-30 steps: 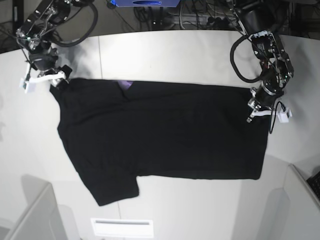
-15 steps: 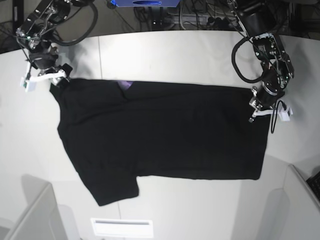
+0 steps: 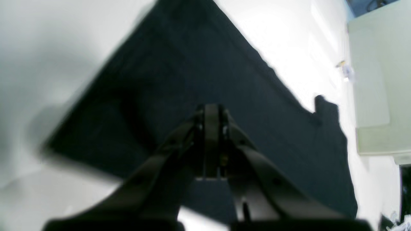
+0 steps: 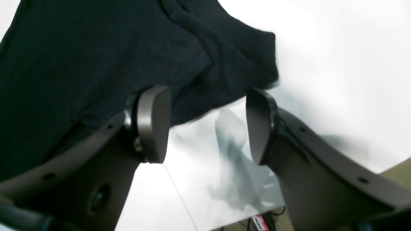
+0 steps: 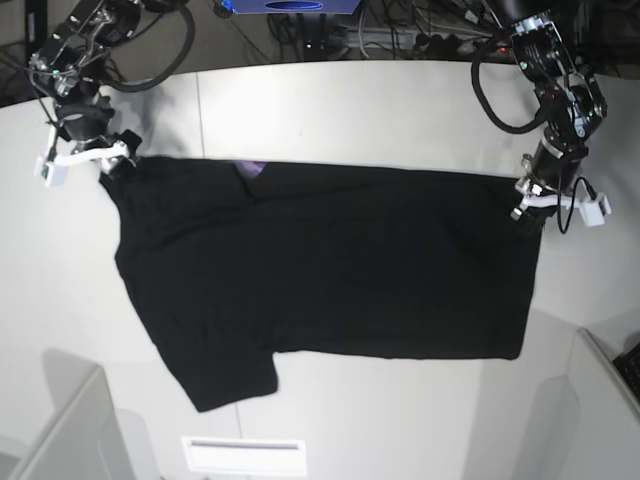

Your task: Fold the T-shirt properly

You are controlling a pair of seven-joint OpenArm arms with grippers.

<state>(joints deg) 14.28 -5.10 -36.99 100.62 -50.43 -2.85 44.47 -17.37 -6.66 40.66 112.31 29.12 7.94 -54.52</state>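
The black T-shirt (image 5: 330, 265) lies spread flat on the white table (image 5: 350, 110), with a purple bit showing at the back edge. My left gripper (image 5: 526, 205) is at the shirt's upper right hem corner. Seen from the left wrist, the left gripper (image 3: 212, 110) has its jaws pressed together over the dark T-shirt (image 3: 199, 70), and it holds nothing. My right gripper (image 5: 108, 160) is at the upper left sleeve. From the right wrist, the right gripper (image 4: 207, 125) stands open, and the sleeve edge (image 4: 224, 73) lies just past its pads (image 4: 154, 123).
Grey bins stand at the front left corner (image 5: 70, 430) and the front right corner (image 5: 600, 400). A white slotted plate (image 5: 245, 455) sits at the front edge. Cables and a blue device (image 5: 290, 5) lie beyond the table's back edge. A pale box (image 3: 375, 96) shows past the shirt.
My left gripper has risen. The right arm has barely moved.
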